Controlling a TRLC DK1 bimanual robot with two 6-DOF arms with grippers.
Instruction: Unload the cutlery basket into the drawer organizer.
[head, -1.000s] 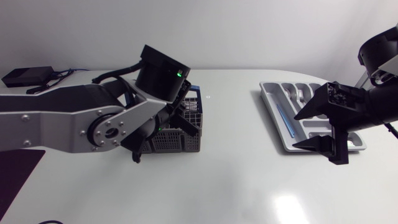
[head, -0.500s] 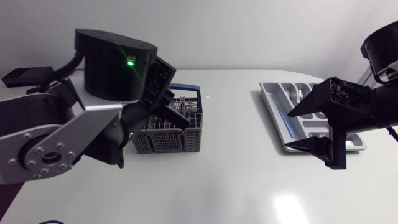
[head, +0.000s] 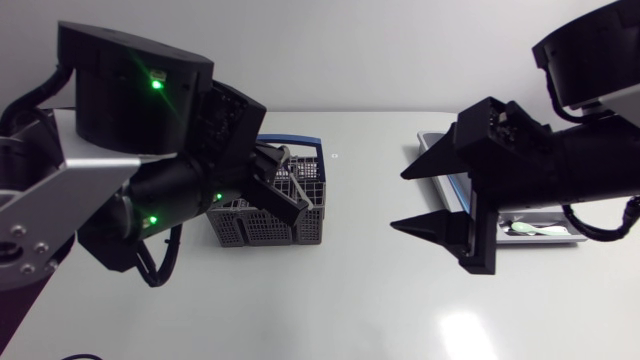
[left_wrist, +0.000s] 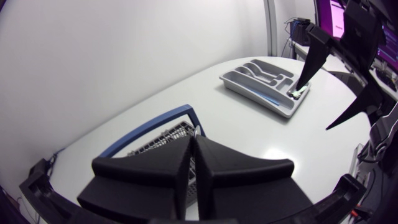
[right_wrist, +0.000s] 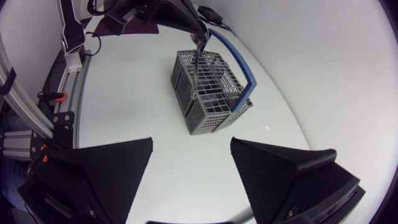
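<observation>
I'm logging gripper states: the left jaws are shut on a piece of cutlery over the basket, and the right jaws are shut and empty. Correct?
Not quite: the right gripper has its jaws wide open, empty, as the right wrist view shows. The left gripper is indeed shut on a piece of cutlery over the basket.

Overhead head view and both wrist views share the basket.
</observation>
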